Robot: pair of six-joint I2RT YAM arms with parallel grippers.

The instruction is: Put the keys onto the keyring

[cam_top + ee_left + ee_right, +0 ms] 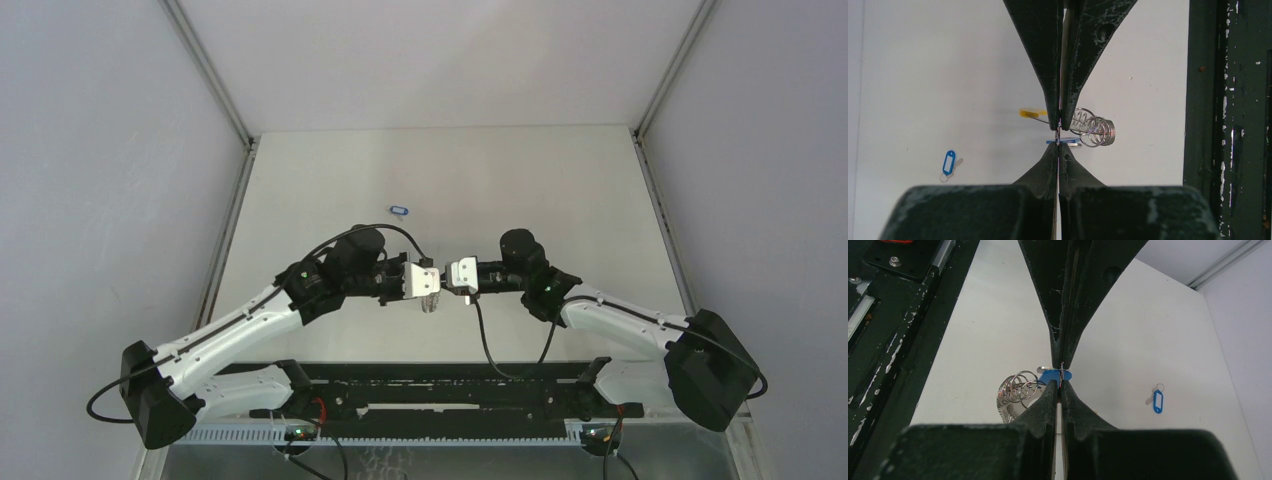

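The two grippers meet tip to tip above the middle of the table, both shut. My left gripper (437, 281) (1059, 145) pinches the small ring of a blue-tagged key (1063, 142) (1051, 375), which sits right at its tips. My right gripper (450, 279) (1060, 384) is shut on the keyring (1096, 131) (1015, 388) (432, 301). The keyring's bunched silver coils hang to one side of the tips and a yellow-tagged key (1027, 113) sticks out on the other. A second key (400, 210) (949, 163) (1157, 401) with a blue tag lies flat on the table, far from both grippers.
The white table (560, 190) is walled by grey panels left, right and behind. A black rail (440, 395) with cables runs along the near edge between the arm bases; it also shows in both wrist views as the dark frame (1228, 100) (883, 325).
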